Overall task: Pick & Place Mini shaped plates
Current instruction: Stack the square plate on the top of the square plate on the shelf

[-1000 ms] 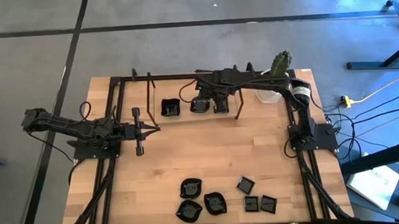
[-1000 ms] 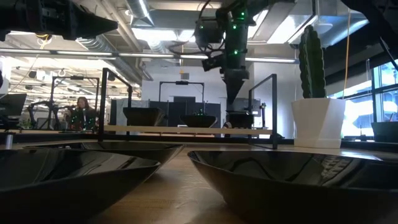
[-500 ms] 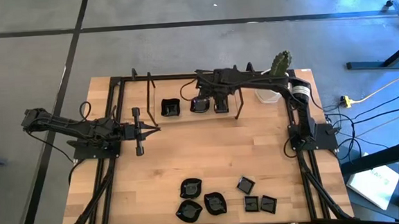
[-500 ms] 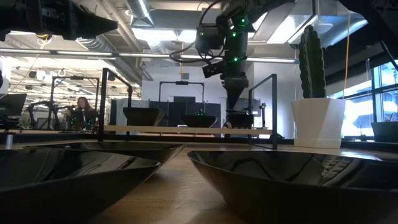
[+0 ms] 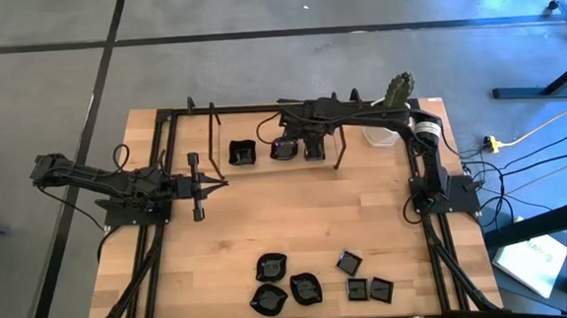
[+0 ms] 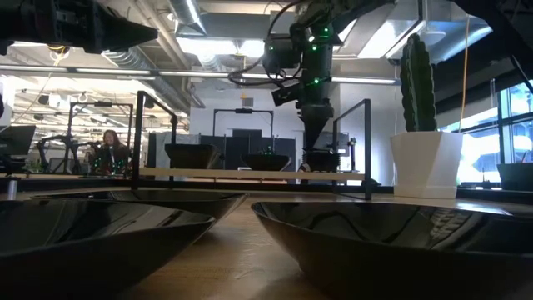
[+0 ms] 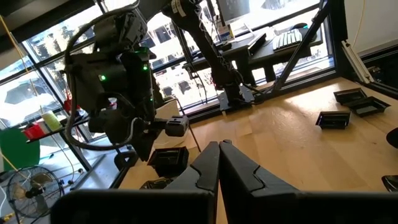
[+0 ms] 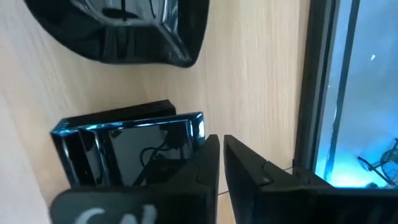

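Note:
Three mini shaped plates stand in a row on the raised shelf (image 5: 264, 168) at the table's far side: left (image 5: 242, 153), middle (image 5: 283, 149) and right (image 5: 313, 149). Several more lie near the front edge (image 5: 304, 289). My right gripper (image 8: 220, 138) points steeply down at the right one, a square glossy black plate (image 8: 118, 152) that rests on the shelf's wood. Its fingers are open by only a narrow gap, with bare wood showing between them. My left gripper (image 7: 219, 144) waits shut and level over the table's left part (image 5: 198, 187). My right gripper comes from above, slanting down at the square plate's rim (image 8: 198, 127). One finger (image 8: 208, 158) stands right at that rim's corner; whether it touches the rim I cannot tell. Nothing shows between the fingers.
A white pot (image 5: 385, 133) with a green cactus (image 6: 418, 75) stands at the far right, close beside my right arm. Black frame posts (image 6: 367, 146) rise around the shelf. Bare wood lies in the table's middle (image 5: 297, 217). Two large dark dishes (image 6: 391, 246) fill the low view's foreground.
My right gripper has sunk a little toward the right plate on the shelf, then kept still. The plates on the shelf stay where they were.

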